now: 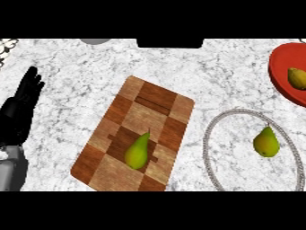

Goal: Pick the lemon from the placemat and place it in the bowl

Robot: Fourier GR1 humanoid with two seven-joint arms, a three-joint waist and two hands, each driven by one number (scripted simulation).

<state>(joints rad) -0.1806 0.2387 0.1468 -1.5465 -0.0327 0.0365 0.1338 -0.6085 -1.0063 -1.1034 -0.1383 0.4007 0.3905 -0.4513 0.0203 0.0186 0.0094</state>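
Black robot hand (19,105) on a grey forearm (6,173)

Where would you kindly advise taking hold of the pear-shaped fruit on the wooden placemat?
Take the pear-shaped fruit round its wide near half, from above, fingers across its width. It lies flat on the placemat, its narrow tip pointing away from the robot. The open left hand is nearest.

The worktop (234,72) looks like speckled white-grey marble. At centre lies a placemat (156,110) of brown wood-grain patchwork. The red bowl (289,58) at upper right appears smooth, matt. The left hand (24,96) is matt black.
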